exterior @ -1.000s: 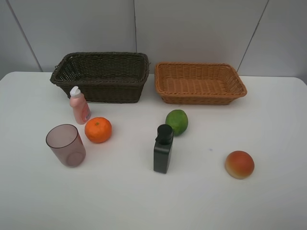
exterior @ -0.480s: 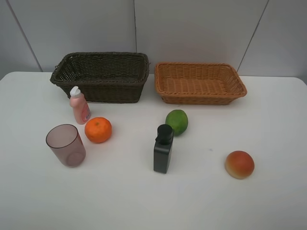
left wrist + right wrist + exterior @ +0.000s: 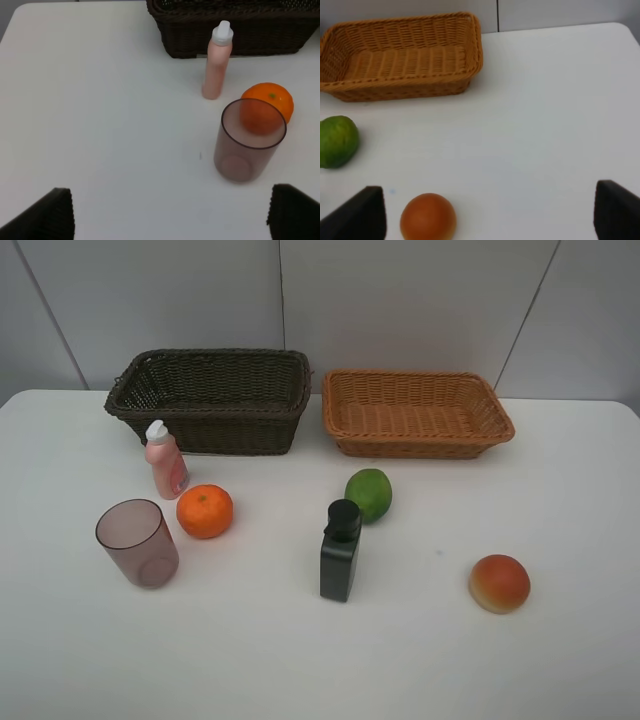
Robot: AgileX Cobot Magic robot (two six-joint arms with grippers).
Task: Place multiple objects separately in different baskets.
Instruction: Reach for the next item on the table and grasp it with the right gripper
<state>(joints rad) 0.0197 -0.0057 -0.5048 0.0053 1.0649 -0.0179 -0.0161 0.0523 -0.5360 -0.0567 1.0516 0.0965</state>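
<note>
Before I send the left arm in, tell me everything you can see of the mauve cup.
The mauve cup is a plain tumbler without a handle, made of smooth translucent material that looks like plastic and narrowing slightly toward its base. It stands upright with its mouth open upward, and it looks empty. It sits on the white table at the front left. The orange lies close behind it to the right, apparently not touching; the pink bottle stands farther back. Only the table touches it.
</note>
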